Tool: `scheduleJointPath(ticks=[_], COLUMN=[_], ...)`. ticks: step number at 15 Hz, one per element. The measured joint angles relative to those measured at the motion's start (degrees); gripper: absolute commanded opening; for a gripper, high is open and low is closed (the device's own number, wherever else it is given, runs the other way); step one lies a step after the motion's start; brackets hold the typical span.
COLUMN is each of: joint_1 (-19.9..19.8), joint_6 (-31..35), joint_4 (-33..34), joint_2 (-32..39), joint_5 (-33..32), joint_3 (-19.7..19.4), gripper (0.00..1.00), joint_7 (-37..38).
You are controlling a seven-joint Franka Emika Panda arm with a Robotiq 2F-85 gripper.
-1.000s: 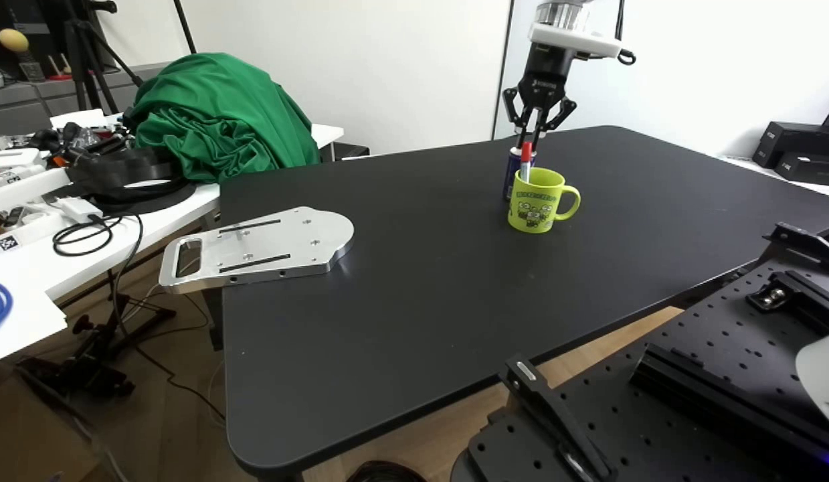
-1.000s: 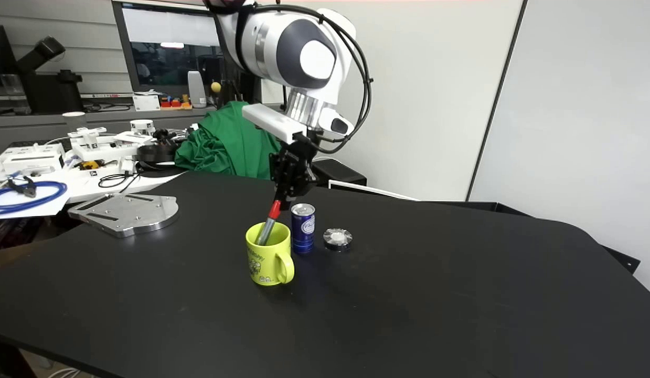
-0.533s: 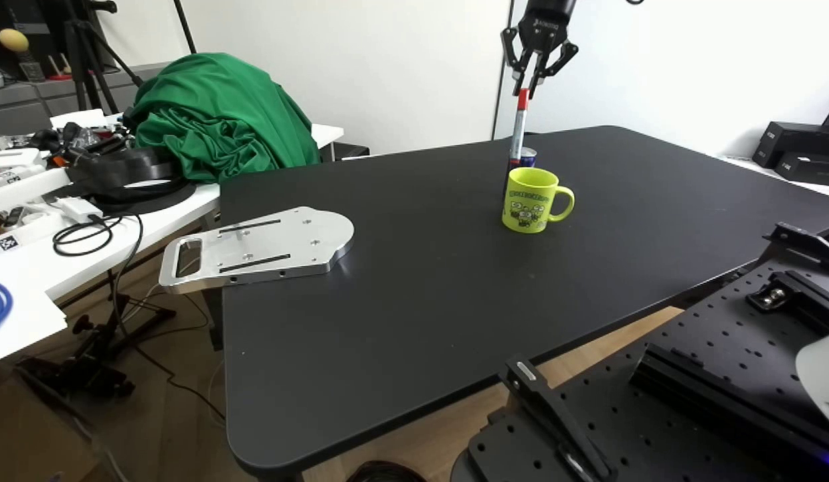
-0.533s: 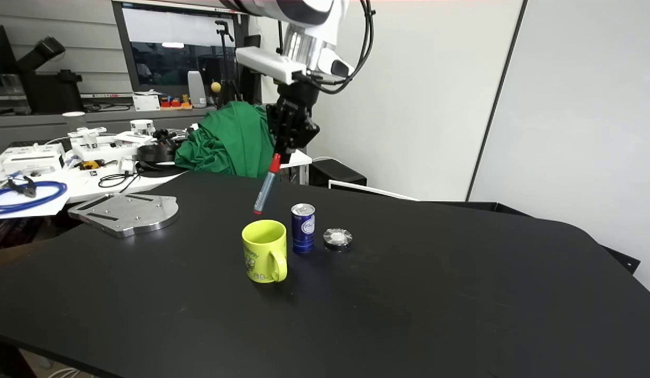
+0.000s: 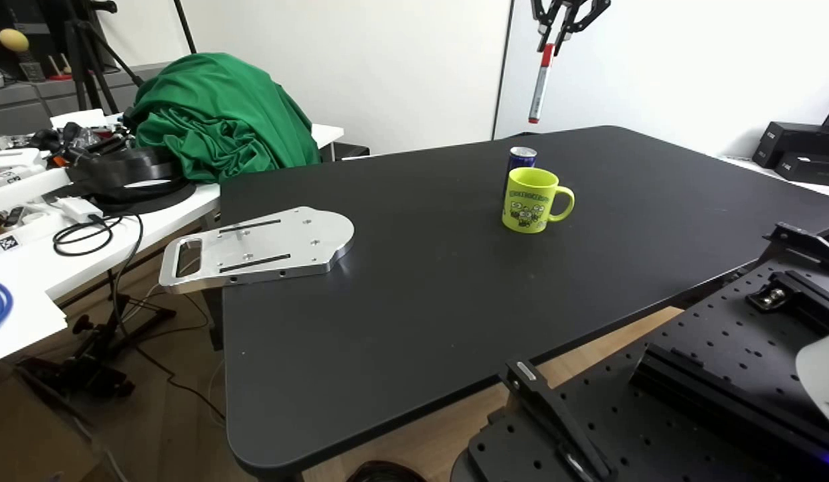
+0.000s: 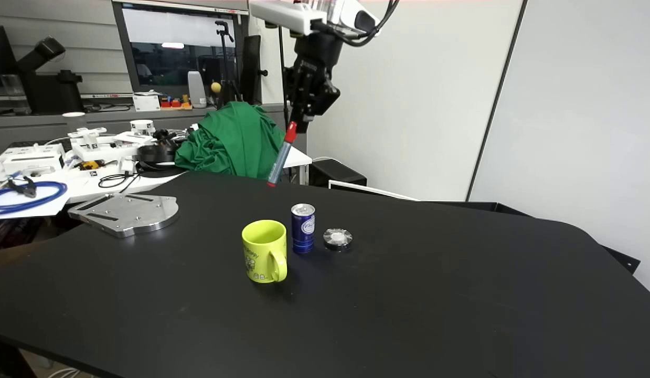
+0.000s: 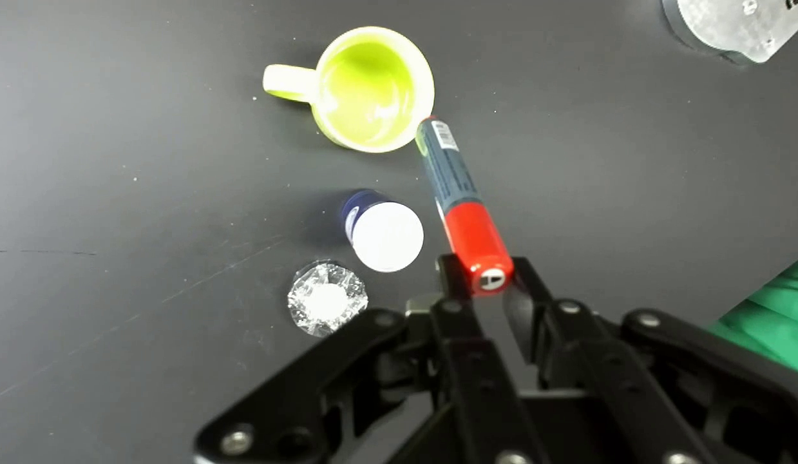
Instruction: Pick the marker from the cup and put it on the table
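The marker, with a red cap and a grey body, hangs tilted in the air above the table in both exterior views [image 5: 540,87] [image 6: 281,157] and the wrist view [image 7: 453,177]. My gripper [image 5: 549,51] [image 6: 299,126] [image 7: 484,274] is shut on its red cap end, with the grey body pointing down. The lime-green cup [image 5: 529,204] [image 6: 264,254] [image 7: 373,96] stands upright below, and the wrist view shows it empty. Its handle and dark print show in both exterior views. The black table [image 5: 401,335] [image 6: 408,315] [image 7: 147,258] lies under everything.
A blue can [image 5: 521,159] [image 6: 302,231] [image 7: 387,235] stands close to the cup. A small round disc [image 6: 338,239] [image 7: 328,299] lies beside the can. A metal plate [image 5: 273,244] [image 6: 128,212] sits at the table edge near the green cloth [image 5: 213,120] and the cluttered white desk.
One second ago the marker stood in the cup with my gripper at its cap. It has since risen out and moved higher and to the right in both exterior views. The cup shifted slightly.
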Motion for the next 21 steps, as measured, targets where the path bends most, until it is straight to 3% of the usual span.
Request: scheduleJointPath(ticks=[5, 12, 21], joint_1=[-4.0, -9.3, -13.7], joint_6=[-2.4, -6.7, -8.1], joint_4=[-0.1, -0.1, -0.3], joint_2=[-0.9, 1.6, 5.2], joint_5=[2.6, 13.4, 13.9], joint_3=[-3.5, -6.1, -9.5], gripper=[0.05, 0.05, 0.05], joint_7=[-2.2, -9.2, -11.0])
